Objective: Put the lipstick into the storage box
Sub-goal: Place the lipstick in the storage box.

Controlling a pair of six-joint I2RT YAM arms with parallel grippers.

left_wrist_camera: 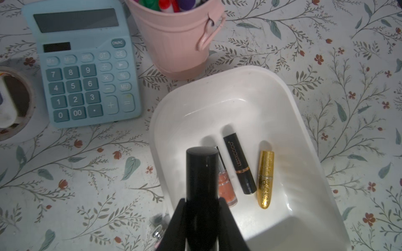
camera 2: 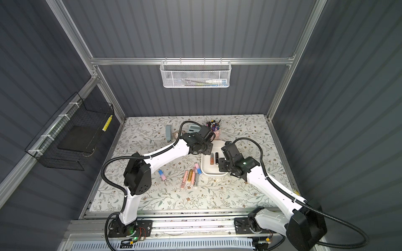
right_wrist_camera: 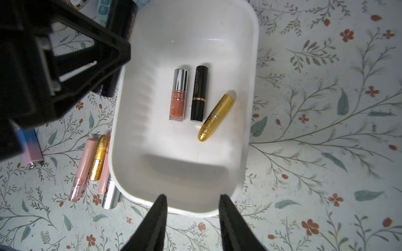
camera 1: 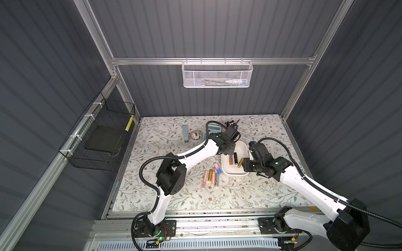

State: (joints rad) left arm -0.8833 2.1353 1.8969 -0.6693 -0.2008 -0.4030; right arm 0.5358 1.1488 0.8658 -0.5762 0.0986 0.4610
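Right of table (right_wrist_camera: 326, 152) centre, beside pink pen cup (left_wrist_camera: 178, 43): we see left gripper (left_wrist_camera: 201, 204) clenched on black lipstick (left_wrist_camera: 202, 171), held over rim of white storage box (right_wrist_camera: 185, 43). Inside lie orange tube (right_wrist_camera: 178, 95), black tube (right_wrist_camera: 199, 93), gold tube (right_wrist_camera: 215, 117). Right gripper (right_wrist_camera: 192, 197) spread, empty, by box's near end.

My left arm (camera 1: 196, 152) stretches from the near-left base out toward the far middle. The wrist is tipped down and the left gripper (left_wrist_camera: 202, 206) is pinched tight on a black lipstick tube (left_wrist_camera: 201, 171). My right arm (camera 1: 304, 184) reaches in from the near right, wrist bent down. The right gripper (right_wrist_camera: 193, 197) is empty, its fingers parted.
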